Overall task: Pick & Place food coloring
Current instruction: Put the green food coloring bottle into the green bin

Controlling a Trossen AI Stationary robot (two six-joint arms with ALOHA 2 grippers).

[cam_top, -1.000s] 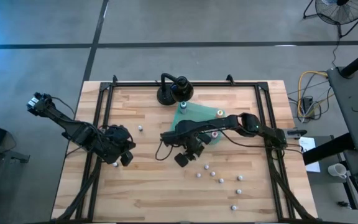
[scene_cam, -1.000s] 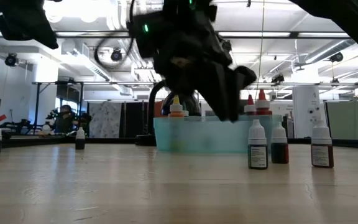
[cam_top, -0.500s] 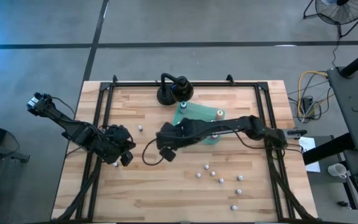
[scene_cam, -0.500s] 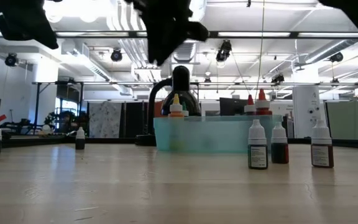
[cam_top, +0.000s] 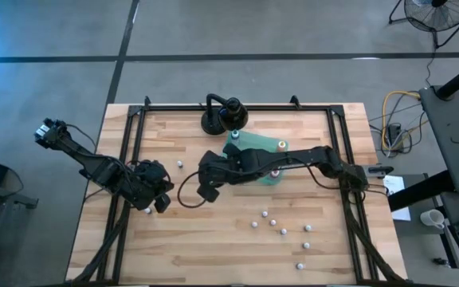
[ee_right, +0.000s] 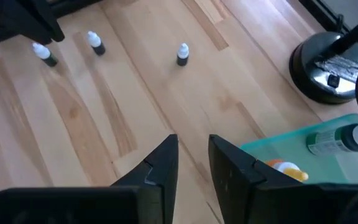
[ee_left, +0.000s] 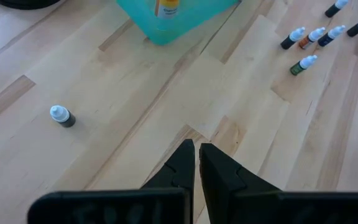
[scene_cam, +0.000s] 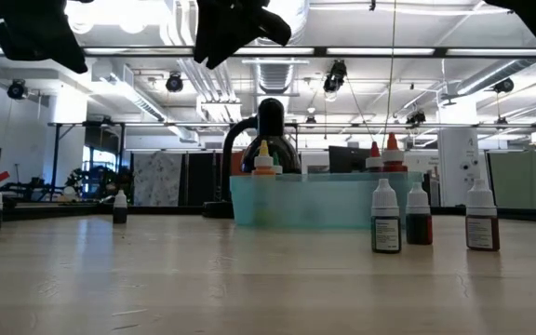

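swinging right claw [cam_top: 206, 191] leftward, still empty.

Grey floor [cam_top: 54, 32] — pedestal fan [cam_top: 435, 12] — ceiling lights [scene_cam: 128, 11].

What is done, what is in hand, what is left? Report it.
Done: a few food coloring bottles stand in the teal tray. In hand: nothing; the right gripper hangs empty and slightly open over bare wood, facing a lone bottle. The left gripper waits shut at the table's left. Left: that bottle, two beside the left arm and the loose cluster nearer the front.
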